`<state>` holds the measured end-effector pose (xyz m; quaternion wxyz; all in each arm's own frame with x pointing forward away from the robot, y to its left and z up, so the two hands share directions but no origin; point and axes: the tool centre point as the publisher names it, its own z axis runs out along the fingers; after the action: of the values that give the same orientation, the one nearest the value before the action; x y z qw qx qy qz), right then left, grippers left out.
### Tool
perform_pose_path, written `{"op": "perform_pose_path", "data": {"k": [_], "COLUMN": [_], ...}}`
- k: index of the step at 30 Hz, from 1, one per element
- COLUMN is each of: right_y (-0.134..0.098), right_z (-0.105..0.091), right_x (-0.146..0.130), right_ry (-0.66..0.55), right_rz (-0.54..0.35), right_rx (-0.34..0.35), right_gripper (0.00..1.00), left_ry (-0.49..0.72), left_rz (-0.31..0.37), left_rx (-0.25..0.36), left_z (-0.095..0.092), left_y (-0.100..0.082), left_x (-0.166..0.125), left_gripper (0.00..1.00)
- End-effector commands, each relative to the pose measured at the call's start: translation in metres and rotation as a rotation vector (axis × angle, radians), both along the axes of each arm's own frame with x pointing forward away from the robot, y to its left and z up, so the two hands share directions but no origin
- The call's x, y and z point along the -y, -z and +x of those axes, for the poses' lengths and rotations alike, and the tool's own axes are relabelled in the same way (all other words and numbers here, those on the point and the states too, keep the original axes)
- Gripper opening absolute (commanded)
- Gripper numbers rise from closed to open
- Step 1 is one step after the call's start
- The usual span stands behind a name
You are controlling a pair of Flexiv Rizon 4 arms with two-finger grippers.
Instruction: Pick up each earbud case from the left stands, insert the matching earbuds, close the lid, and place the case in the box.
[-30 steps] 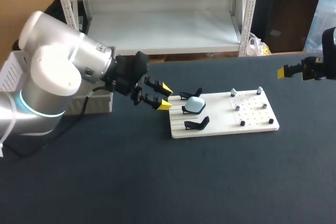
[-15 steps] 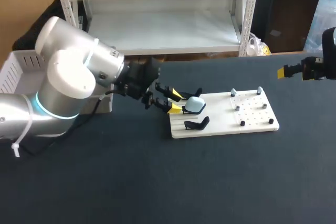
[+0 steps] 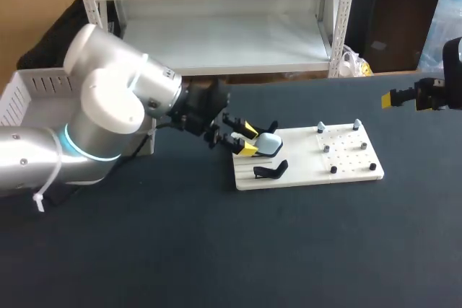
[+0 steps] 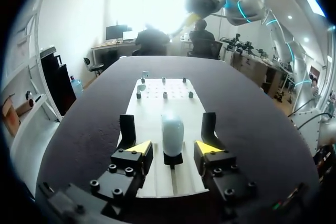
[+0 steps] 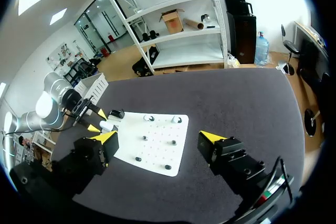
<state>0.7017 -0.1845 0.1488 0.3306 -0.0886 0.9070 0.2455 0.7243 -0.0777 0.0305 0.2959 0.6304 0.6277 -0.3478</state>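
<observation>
Roughly mid-frame in the head view, the left hand (image 3: 248, 140) hangs with its yellow-tipped fingers apart, flanking the pale blue rounded earbud case (image 3: 271, 145) without touching it. The case sits on the middle black stand (image 4: 173, 159) of the white flat board (image 3: 346, 167) on the dark surface (image 3: 216, 250). At the head view's right edge, well apart from the board, the right hand (image 5: 158, 138) is spread wide.

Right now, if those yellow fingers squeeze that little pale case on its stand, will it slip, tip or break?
The earbud case looks smooth and rounded, so it may slip unless the left gripper closes squarely. It seems small, so probably light and stiff. Perched upright on a narrow black stand, it could tip if nudged sideways.
</observation>
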Motion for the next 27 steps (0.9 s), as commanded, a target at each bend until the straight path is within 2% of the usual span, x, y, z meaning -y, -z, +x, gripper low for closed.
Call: {"op": "perform_pose_path", "data": {"k": [1, 14, 24, 27], "right_y": [0.000, 0.000, 0.000, 0.000], "right_z": [0.000, 0.000, 0.000, 0.000], "right_x": [0.000, 0.000, 0.000, 0.000], "right_ry": [-0.001, -0.001, -0.001, -0.001], "right_rz": [0.000, 0.000, 0.000, 0.000], "right_rx": [0.000, 0.000, 0.000, 0.000], "right_gripper": [1.00, 1.00, 1.00, 1.00], "left_ry": [0.011, 0.015, -0.022, -0.024], "left_rz": [0.002, -0.003, -0.017, -0.022], "left_rx": [-0.010, -0.021, -0.028, -0.030], "left_z": [0.009, 0.005, 0.008, 0.006], "left_y": [0.002, 0.005, 0.007, 0.007], "left_x": [0.005, 0.012, 0.015, 0.016], "left_gripper": [0.50, 0.49, 0.41, 0.42]}}
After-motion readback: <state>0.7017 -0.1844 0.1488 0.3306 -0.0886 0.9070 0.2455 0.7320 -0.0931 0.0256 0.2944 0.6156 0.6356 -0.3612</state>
